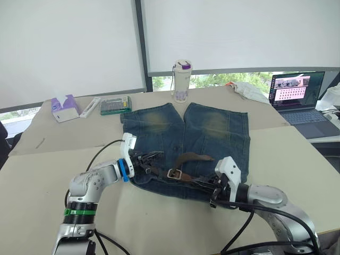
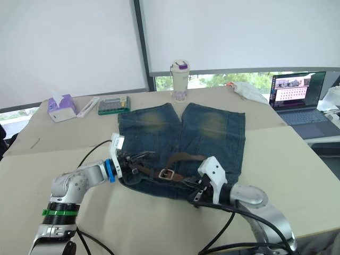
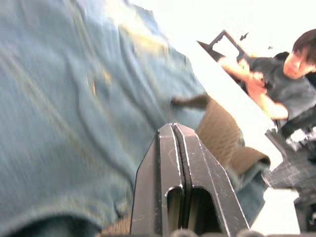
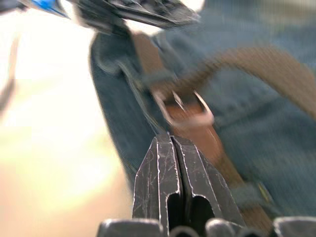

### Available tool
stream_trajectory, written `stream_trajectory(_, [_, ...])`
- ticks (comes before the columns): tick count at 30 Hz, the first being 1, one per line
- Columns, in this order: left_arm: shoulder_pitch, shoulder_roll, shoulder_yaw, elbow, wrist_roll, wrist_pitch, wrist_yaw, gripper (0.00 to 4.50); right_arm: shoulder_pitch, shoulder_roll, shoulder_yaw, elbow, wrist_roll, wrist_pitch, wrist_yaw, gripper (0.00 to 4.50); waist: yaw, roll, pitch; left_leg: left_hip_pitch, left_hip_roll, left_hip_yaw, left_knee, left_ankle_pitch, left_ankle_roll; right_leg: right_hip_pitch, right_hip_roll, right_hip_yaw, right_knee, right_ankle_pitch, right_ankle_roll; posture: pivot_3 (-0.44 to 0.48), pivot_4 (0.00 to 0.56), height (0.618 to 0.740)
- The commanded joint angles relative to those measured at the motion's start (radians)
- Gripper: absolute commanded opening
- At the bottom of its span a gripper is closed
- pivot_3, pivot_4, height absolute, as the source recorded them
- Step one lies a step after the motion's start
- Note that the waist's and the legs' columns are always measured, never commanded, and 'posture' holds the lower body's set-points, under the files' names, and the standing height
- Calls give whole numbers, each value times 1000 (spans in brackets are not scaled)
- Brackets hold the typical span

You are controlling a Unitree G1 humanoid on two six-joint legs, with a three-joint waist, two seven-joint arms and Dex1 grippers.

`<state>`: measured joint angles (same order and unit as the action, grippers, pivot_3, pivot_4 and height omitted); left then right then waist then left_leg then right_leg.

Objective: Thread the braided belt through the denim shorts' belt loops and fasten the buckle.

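Denim shorts (image 1: pixel 186 143) lie flat on the tan table (image 1: pixel 48 164), waistband toward the robot, legs toward the window. Along that waistband runs the braided belt (image 1: pixel 194 158), its silvery buckle (image 1: pixel 173 173) near the middle of the band and a loose brown length curling just beyond it.

Left gripper (image 1: pixel 154 157) sits at the waistband's left end, right gripper (image 1: pixel 203 184) at its right part, both low over the belt. In the wrist views each pair of black fingers (image 3: pixel 174 163) is pressed together with nothing seen between the tips; contact with the cloth cannot be told.

Bare tabletop lies on both sides of the shorts. Past the legs stand a white bottle (image 1: pixel 181 81), a tissue box (image 1: pixel 65 108) and a laptop (image 1: pixel 298 95).

A person (image 3: pixel 286 84) appears in the left wrist view; the right wrist view shows the buckle (image 4: pixel 183 109) up close.
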<state>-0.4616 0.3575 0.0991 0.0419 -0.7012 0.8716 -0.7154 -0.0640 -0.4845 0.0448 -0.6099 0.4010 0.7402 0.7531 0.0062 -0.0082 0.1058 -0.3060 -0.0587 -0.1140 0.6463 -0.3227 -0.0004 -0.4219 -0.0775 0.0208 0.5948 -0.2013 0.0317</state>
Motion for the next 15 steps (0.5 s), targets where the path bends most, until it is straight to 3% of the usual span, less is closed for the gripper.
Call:
stream_trajectory(1, [-25, -17, -43, -12, 28, -30, -8, 41, 1, -1, -18, -72, 33, 13, -44, 0, 1, 0, 0, 0, 0, 0, 0, 0, -1, 0, 0, 0, 0, 0, 0, 0, 150, 740])
stream_trajectory(8, [2, -15, -209, -5, 168, -124, -46, 41, 22, -56, 32, -82, -8, 15, -103, 0, 1, -1, 1, 0, 0, 1, 0, 1, -2, 0, 0, 0, 0, 0, 0, 0, 150, 740])
stream_trajectory(15, [71, 21, -420, 117, 415, -350, -92, 41, 51, -76, 31, -73, -26, 2, -155, 0, 5, 0, 0, 0, 1, 1, 0, 1, -2, 1, 0, 0, 0, 0, 0, 0, 150, 740])
